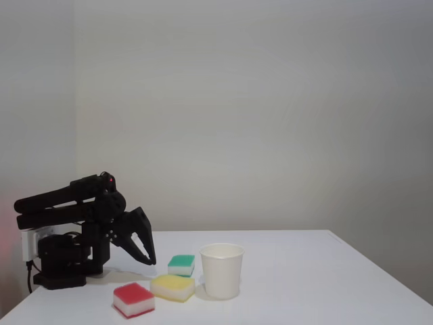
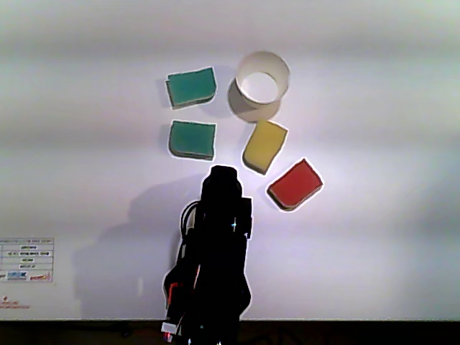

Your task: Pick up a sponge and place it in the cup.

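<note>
Two teal-topped sponges lie on the white table in the other view, one (image 2: pixel 191 87) left of the cup and one (image 2: pixel 192 139) nearer the arm. In the fixed view a teal sponge (image 1: pixel 181 265) sits just left of the white paper cup (image 1: pixel 222 271). The cup (image 2: pixel 262 86) stands upright and looks empty. My black gripper (image 1: pixel 150 260) hangs low at the end of the folded arm, fingertips together, holding nothing. It points at the sponges from a short way off. From above, the gripper (image 2: pixel 223 172) ends just short of the nearer teal sponge.
A yellow sponge (image 1: pixel 173 287) (image 2: pixel 264 146) and a red-topped sponge (image 1: pixel 133 300) (image 2: pixel 295 185) lie in front of the cup, right of the gripper in the other view. The arm's base (image 1: pixel 61 267) sits at the table's left end. A label sheet (image 2: pixel 27 260) lies beside the arm.
</note>
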